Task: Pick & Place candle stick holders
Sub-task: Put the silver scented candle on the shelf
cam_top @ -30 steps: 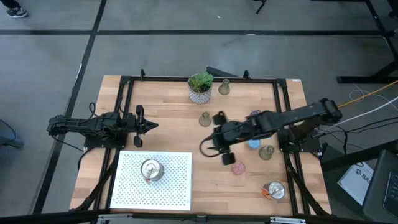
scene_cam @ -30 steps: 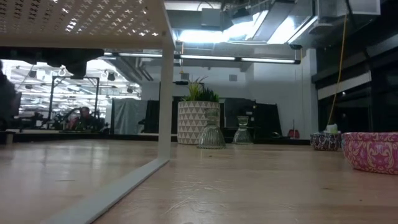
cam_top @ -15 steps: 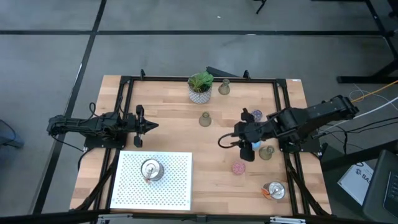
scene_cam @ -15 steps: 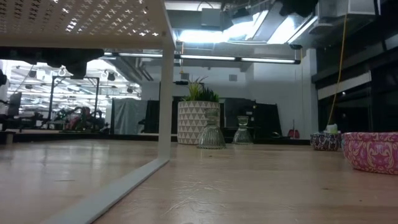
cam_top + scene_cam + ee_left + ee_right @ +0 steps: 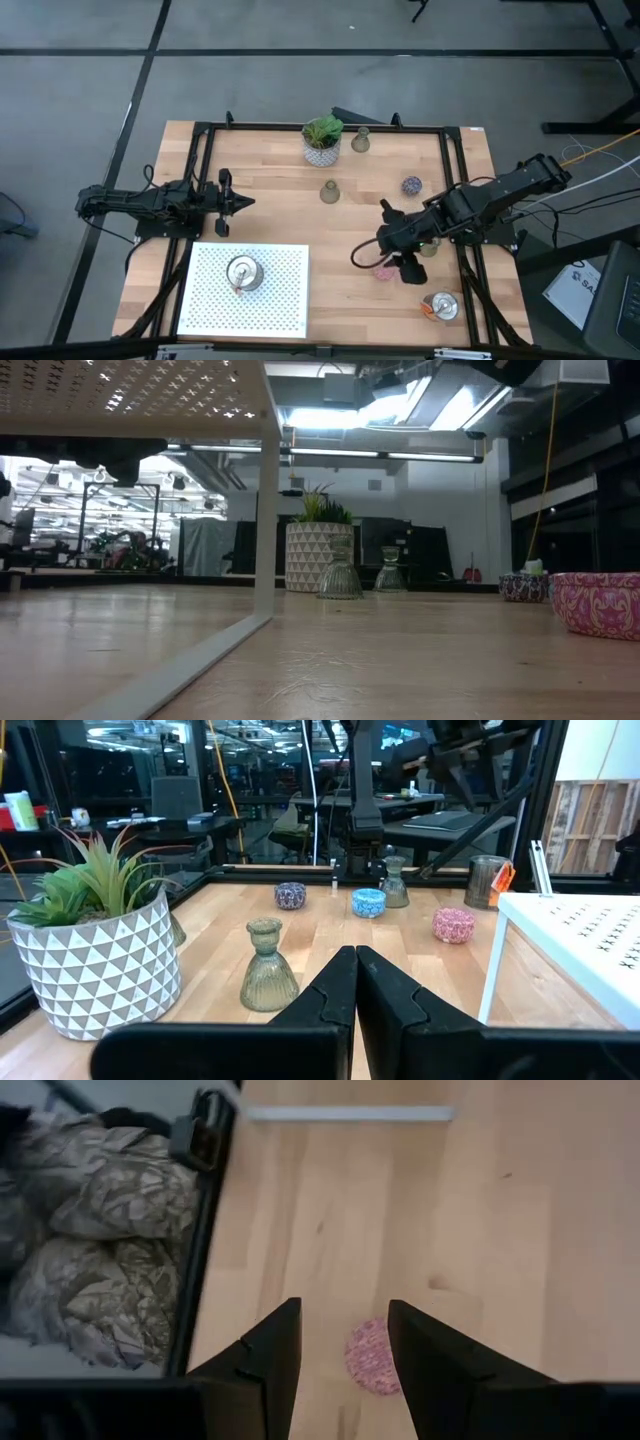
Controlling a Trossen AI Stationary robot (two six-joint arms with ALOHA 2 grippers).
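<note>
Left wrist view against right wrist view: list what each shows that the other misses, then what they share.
Only the left wrist view shows the plant, an olive-grey holder beside it, the speckled purple holder, the blue holder, a silver holder, the white perforated stand and the shut left gripper. Only the right wrist view shows the crumpled cloth beyond the table's edge. Both show the pink holder, the right gripper and the wooden table.
</note>
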